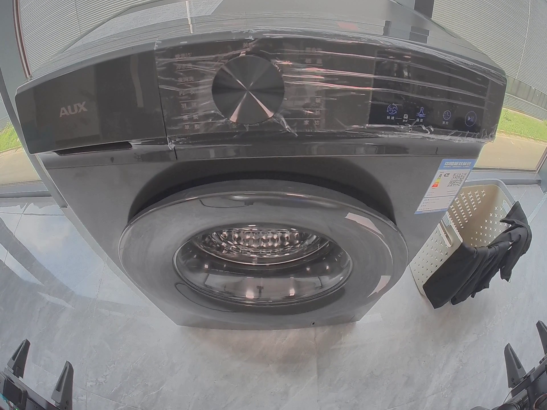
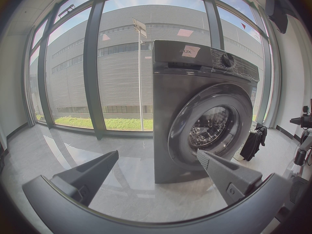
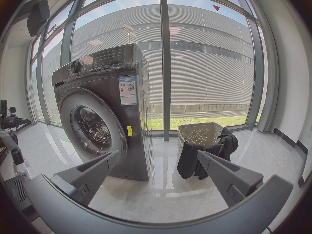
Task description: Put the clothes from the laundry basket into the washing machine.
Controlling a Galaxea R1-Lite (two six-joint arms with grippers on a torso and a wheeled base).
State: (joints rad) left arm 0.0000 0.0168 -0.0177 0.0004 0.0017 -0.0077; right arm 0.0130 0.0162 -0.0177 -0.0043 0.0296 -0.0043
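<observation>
A pale, glossy marble-patterned floor (image 1: pixel 353 365) spreads across the lower part of the head view. On it stands the dark grey washing machine (image 1: pixel 102 200), which takes up the centre and most of the upper frame. Its round door (image 1: pixel 370 240) sits in the lower middle of the frame and is shut, with the steel drum visible through the glass. Across the top of the machine runs a control panel wrapped in wrinkled clear film (image 1: pixel 330 86).

At the right edge of the head view, just beside the machine's right side, stands the white perforated laundry basket (image 1: pixel 478 206). The black clothes (image 1: pixel 476 266) hang over the basket's near rim, draped down its outside wall, with the lower end close to the floor. In the right wrist view the basket stands on the floor near the window.

The left gripper (image 1: pixel 43 365) is in the lower left corner of the head view, its fingers spread apart and holding nothing. The right gripper (image 1: pixel 525 348) is in the lower right corner, below the clothes and well apart from them, likewise released and empty.

A round metallic dial (image 1: pixel 248 89) sits at the upper centre of the panel. A small white and blue label (image 1: pixel 446 184) is stuck on the front at the right, near the basket.
</observation>
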